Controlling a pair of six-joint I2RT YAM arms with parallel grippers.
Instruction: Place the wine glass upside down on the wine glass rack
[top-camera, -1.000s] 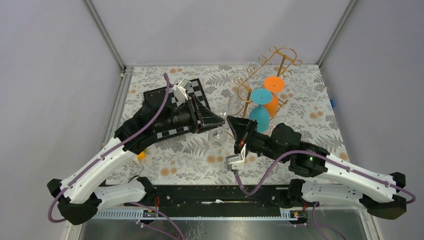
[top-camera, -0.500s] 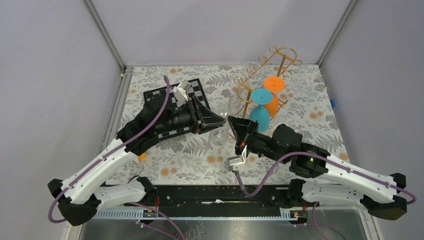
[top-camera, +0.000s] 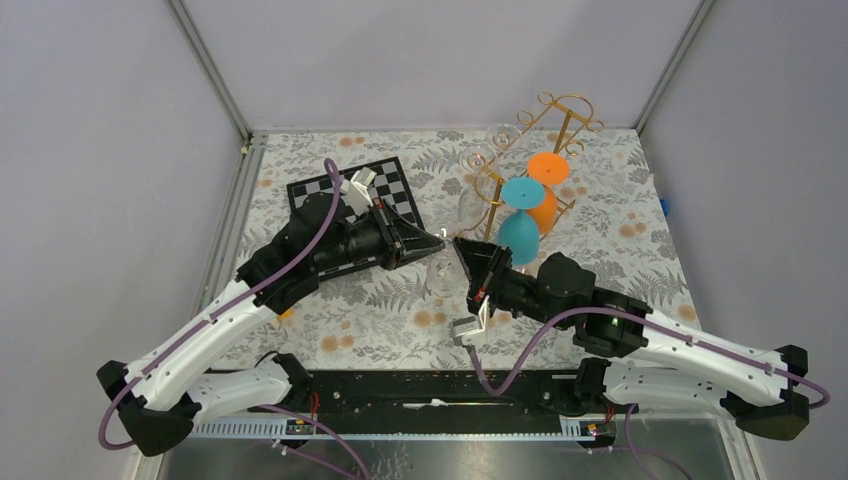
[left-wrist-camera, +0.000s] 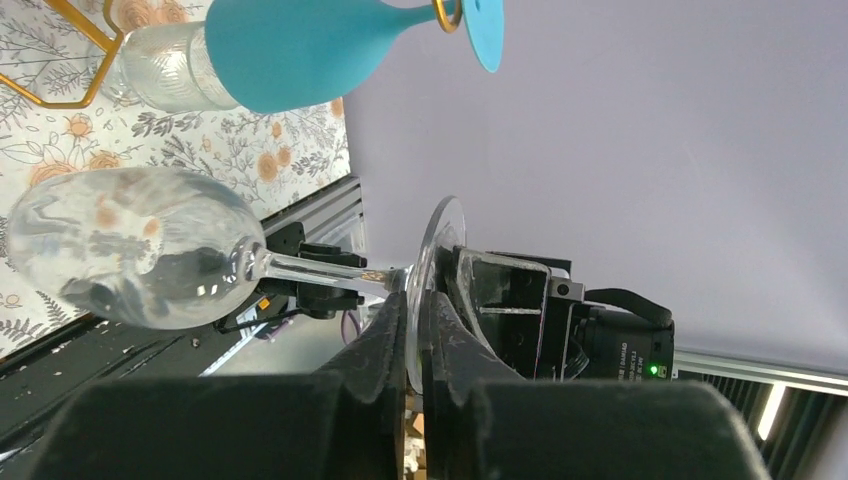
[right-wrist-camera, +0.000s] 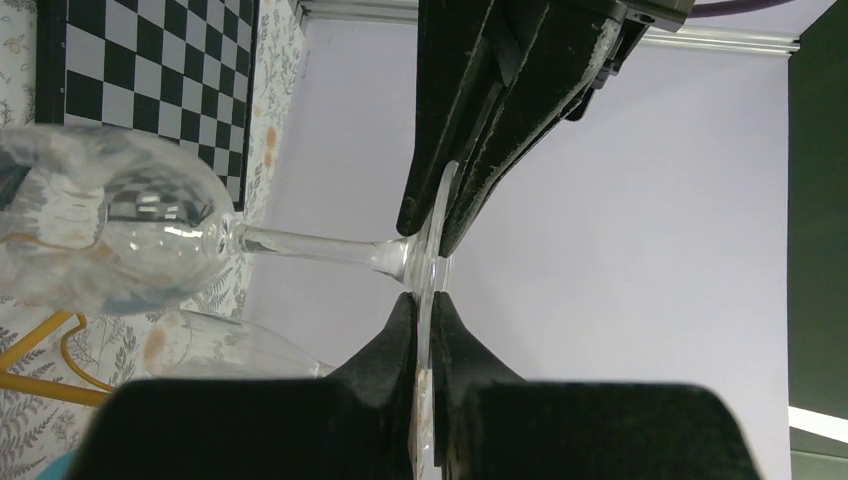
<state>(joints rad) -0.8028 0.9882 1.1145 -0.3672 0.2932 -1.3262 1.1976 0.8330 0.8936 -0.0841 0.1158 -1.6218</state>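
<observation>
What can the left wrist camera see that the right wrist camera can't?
Only the left wrist view clearly shows the teal glass and the black rail at the table's near edge. Only the right wrist view shows the chessboard. Both show the clear wine glass, with the left end effector and the right end effector each pinching its foot.

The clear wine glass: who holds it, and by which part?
The left gripper and right gripper both pinch the wine glass by its foot, opposite edges.
</observation>
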